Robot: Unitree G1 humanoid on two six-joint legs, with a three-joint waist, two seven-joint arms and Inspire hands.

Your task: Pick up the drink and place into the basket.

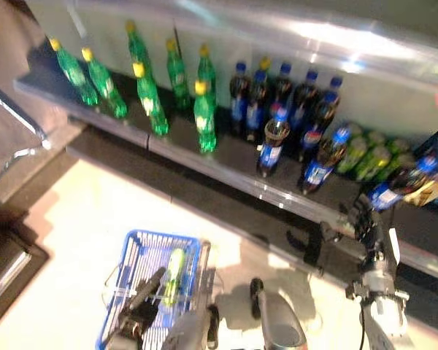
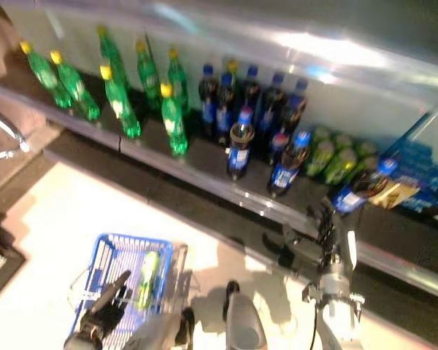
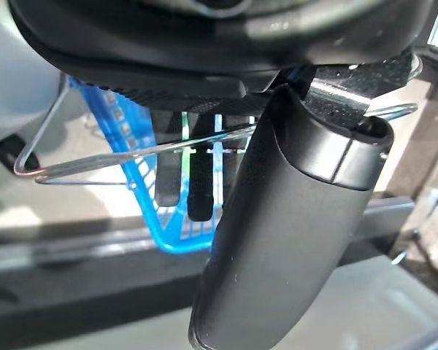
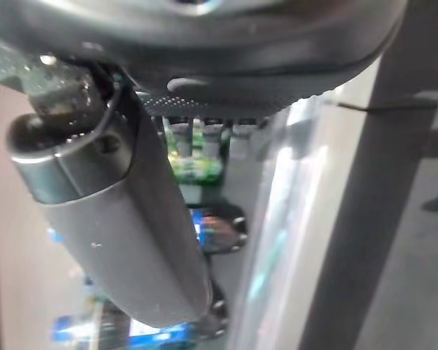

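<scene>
**Right hand at the shelf edge; one green bottle in the basket**

The right hand (image 1: 365,219) is raised to the front edge of the lower shelf (image 1: 226,157), just below a cola bottle (image 1: 398,184) that stands upright toward the shelf's right end. Its fingers are open near that bottle, not curled round it; the head views blur there, and the right wrist view shows only the thumb with bottles past it. The left hand (image 1: 142,302) grips the wire handle (image 3: 131,153) of the blue basket (image 1: 135,251), fingers curled over it. A green bottle (image 1: 174,275) already lies in the basket, its long axis running front to back. On the shelf, green bottles (image 1: 150,98) stand upright on the left and cola bottles (image 1: 274,138) in the middle.

The step in hand appears to be the reach for a further drink. The next move calls for a firm closure round that cola bottle's body, then a lift clear of the shelf lip before carrying it across to the basket.
</scene>
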